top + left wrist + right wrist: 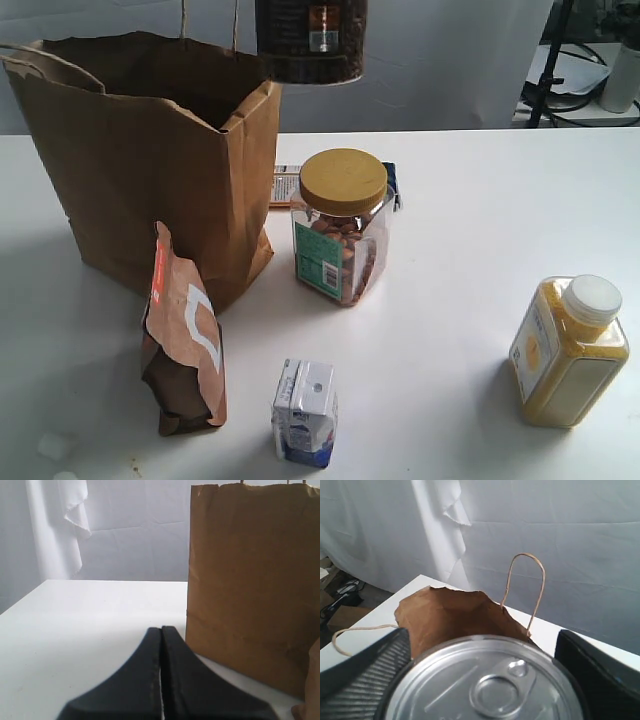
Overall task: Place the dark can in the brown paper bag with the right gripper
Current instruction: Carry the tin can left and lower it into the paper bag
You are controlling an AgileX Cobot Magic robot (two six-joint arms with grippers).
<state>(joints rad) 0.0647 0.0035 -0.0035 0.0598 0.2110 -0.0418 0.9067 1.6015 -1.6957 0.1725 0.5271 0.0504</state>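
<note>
We see the right gripper (482, 680) clamped on the dark can (310, 40), one black finger (365, 680) on each side of its silver pull-tab lid. It holds the can in the air, clear of the white bench (480, 230), at the right-hand rim of the brown paper bag (140, 170). The can is not yet fully over the opening. The bag stands upright and open near the far left corner of the bench.

The left gripper (161, 630) sits low over the bench beside the bag, its jaws pressed together and holding nothing.

Toward the middle stands a yellow-lidded nut jar (340, 225). A small brown pouch (185, 340) and a small carton (305, 412) stand by the near edge, and a white-capped bottle of yellow grains (568, 350) stands toward the right edge.
</note>
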